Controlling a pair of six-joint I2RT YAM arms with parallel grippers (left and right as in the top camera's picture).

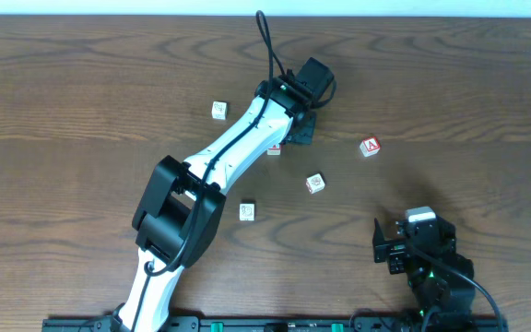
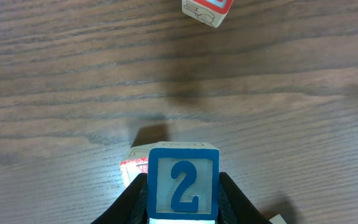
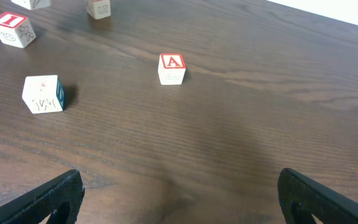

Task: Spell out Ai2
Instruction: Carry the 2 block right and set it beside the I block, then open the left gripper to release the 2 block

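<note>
The 2 block [image 2: 183,185] is sitting pinched between the two fingers of the left claw [image 2: 183,208], its blue numeral facing the wrist camera, out over the far middle of the worktop [image 1: 81,83]. Its underside is hanging clear above the wood. It is looking like a small painted wooden cube: light, stiff, nothing to crush, though the smooth faces could be slipping or twisting if it were held by the corners. The sound hold is the one it is getting now, with flat pads on two opposite side faces, squarely centred, leaving the numeral readable. A red-edged block [image 2: 135,169] is lying on the wood below it, clear of it, and could be getting nudged on the set-down. Farther out, the A block [image 1: 369,147] and the I block [image 3: 12,28] are lying apart from each other on the wood, not yet in a row. The right claw [image 3: 182,196] is resting near the front edge, its fingers spread wide and holding nothing.
</note>
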